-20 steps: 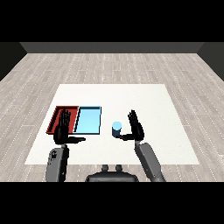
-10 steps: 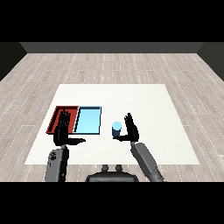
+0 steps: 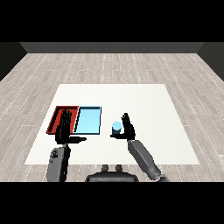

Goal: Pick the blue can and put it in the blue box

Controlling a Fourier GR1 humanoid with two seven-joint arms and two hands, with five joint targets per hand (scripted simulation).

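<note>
A small blue can (image 3: 116,127) stands upright on the white table, just right of the light blue tray (image 3: 88,120). My right hand (image 3: 127,127) is right beside the can on its right, fingers straight up and thumb reaching under the can's near side, not curled round it. My left hand (image 3: 64,128) hovers open over the near part of the red tray (image 3: 57,117), fingers straight and thumb pointing right.
The red tray and the light blue tray lie side by side at the left of the white table (image 3: 144,105). Wooden floor surrounds the table.
My right hand has moved left, closing in on the can until it is next to it. The left hand and the can have stayed put.
</note>
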